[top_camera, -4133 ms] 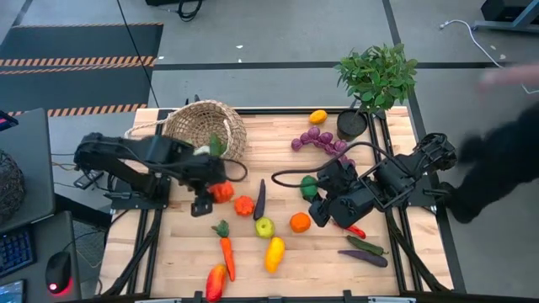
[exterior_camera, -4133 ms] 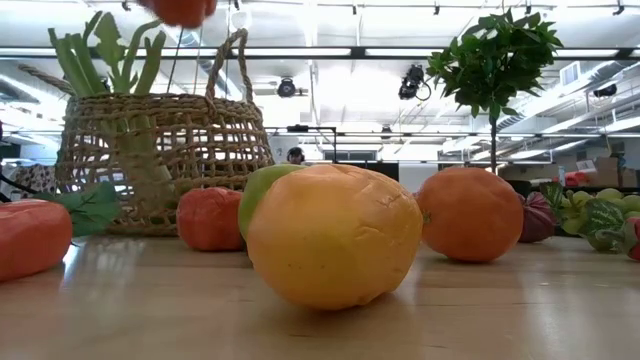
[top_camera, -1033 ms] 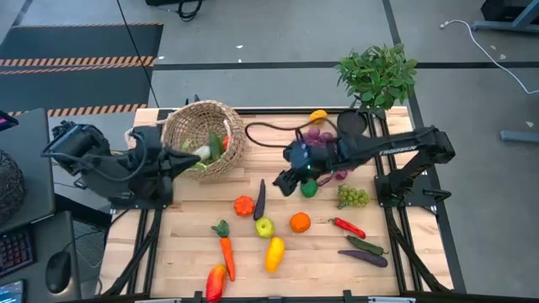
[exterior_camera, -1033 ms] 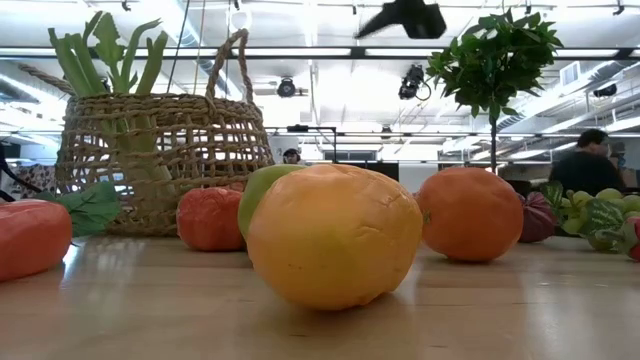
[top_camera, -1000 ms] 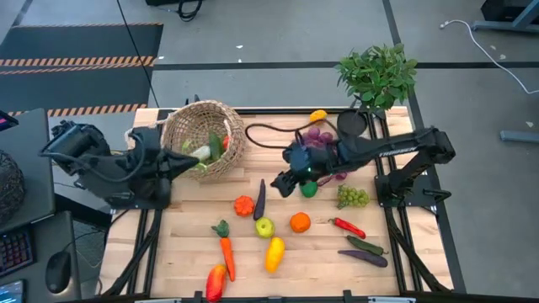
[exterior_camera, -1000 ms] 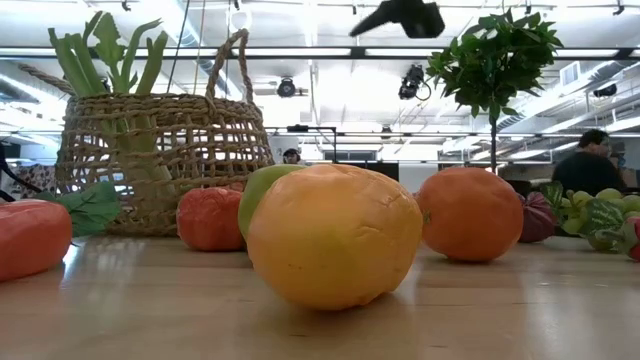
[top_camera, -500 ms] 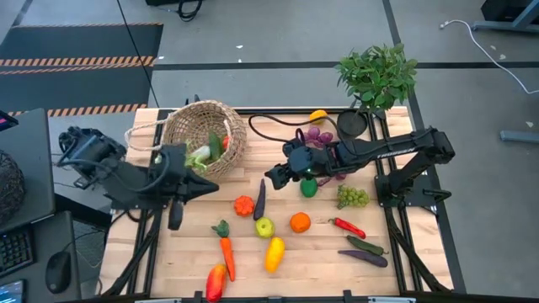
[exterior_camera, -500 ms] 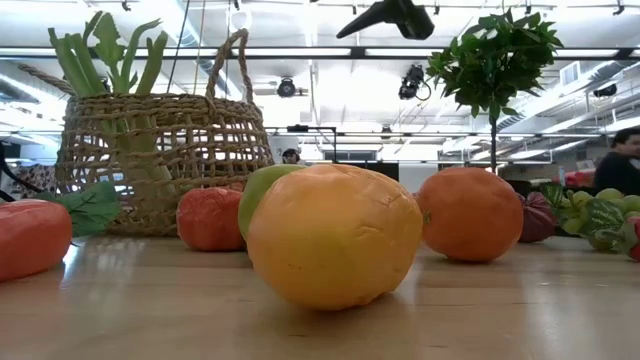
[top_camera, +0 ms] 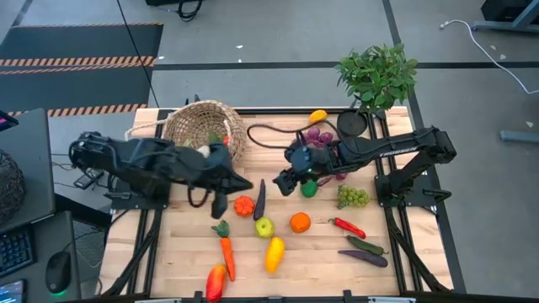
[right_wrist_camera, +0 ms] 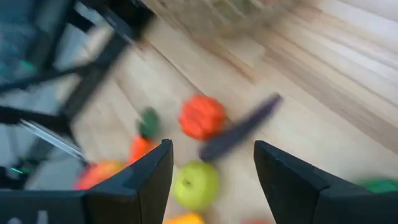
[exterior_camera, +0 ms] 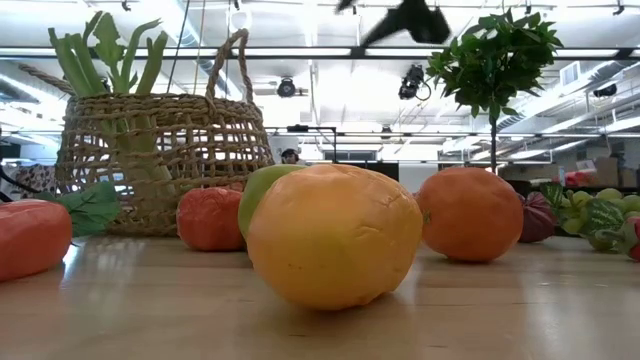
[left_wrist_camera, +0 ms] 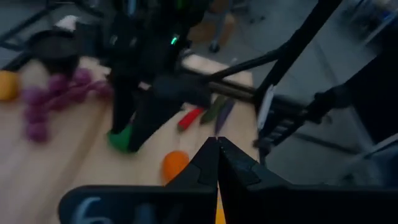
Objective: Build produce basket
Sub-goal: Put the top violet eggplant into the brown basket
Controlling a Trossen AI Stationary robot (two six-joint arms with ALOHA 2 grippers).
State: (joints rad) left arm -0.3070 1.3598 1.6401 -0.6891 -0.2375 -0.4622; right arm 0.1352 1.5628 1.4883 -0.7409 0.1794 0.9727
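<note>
Produce (top_camera: 264, 226) lies scattered mid-table, most of it not yet in the basket (top_camera: 205, 128) at the far left corner, which already holds a leek. Left gripper (top_camera: 221, 202), fingers together and empty, hangs high above the table. Right gripper (top_camera: 284, 183), fingers apart and empty, hovers by the eggplant (top_camera: 259, 199), likely its target.

No text, label or number can be read except a 6 at the bottom of the left wrist view

Bright ceiling strip lights (exterior_camera: 300, 52) at twelve o'clock flood the low view; both wrist views are smeared, the left one dim.
</note>
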